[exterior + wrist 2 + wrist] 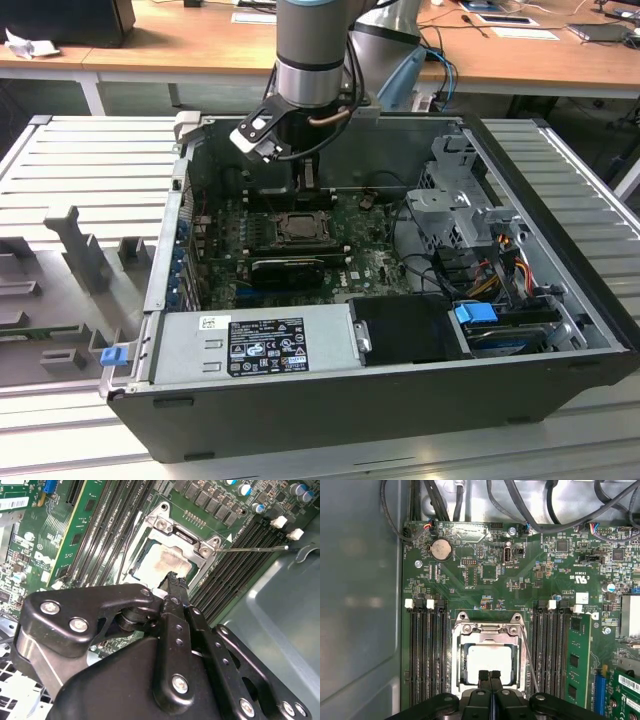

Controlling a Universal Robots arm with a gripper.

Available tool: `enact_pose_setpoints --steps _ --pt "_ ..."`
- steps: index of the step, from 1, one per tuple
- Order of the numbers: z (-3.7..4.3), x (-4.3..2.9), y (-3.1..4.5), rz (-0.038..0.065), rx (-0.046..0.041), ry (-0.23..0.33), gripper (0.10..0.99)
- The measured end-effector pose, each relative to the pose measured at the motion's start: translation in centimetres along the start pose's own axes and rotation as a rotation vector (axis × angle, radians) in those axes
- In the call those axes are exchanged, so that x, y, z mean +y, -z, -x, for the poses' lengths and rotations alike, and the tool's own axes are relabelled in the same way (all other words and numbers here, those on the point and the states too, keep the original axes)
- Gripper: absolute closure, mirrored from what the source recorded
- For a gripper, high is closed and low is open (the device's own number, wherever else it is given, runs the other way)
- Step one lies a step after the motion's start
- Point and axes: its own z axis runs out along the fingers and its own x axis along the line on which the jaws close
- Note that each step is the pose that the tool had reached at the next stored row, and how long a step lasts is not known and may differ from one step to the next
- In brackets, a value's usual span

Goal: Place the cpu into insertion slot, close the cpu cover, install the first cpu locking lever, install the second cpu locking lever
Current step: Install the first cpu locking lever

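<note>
Silvery cpu (pixel 485 656) partly behind closed end effector (pixel 489 674)

**Bench & desk, bkgd only**

A ribbed grey metal bench (pixel 90 160) is stretching across the exterior view, w/ pale glare lying on its slats. Behind it a wooden desk (pixel 180 40) is spanning the far edge and resting on a white frame leg (pixel 92 95). A dark box (pixel 75 20) is sitting on the desk at the exterior view's left, w/ crumpled white paper (pixel 25 43) just beside it. Flat papers (pixel 520 32) are lying toward the exterior view's right. A grey moulded tray (pixel 60 290) w/ upright blocks is sitting on the bench at the left. Light is falling soft & even, w/o hard shadows. The space under the desk is showing dark.
</note>
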Motion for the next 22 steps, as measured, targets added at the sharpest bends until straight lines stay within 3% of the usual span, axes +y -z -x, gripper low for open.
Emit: enact_pose_setpoints --steps 22 --pt "0.0 0.0 0.62 0.0 -0.0001 0.0 0.98"
